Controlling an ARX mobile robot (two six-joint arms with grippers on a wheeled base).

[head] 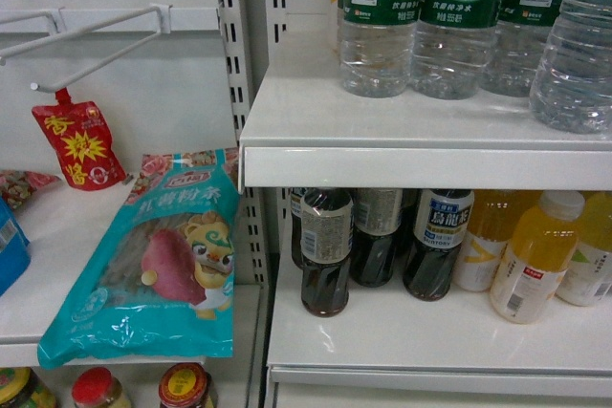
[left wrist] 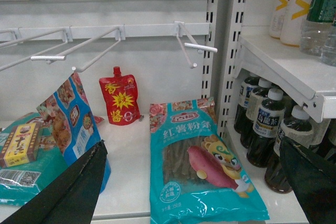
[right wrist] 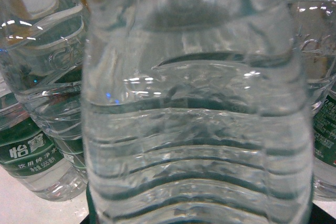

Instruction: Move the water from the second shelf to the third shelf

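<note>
One water bottle fills the right pincer's view dead ahead, likely lined up for grasping, though I cannot tell its jaw state; left pincer hangs wide.

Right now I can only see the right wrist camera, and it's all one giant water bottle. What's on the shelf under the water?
Observer: In the head view, dark tea bottles and yellow juice bottles stand on the lower shelf, beneath the water.
Operator: Is my left hand holding something?
Observer: No. The left gripper is open with nothing between its fingers.
Operator: What is it looking at?
Observer: A teal snack bag lying flat, with a red sauce pouch standing behind it against the back wall.
</note>
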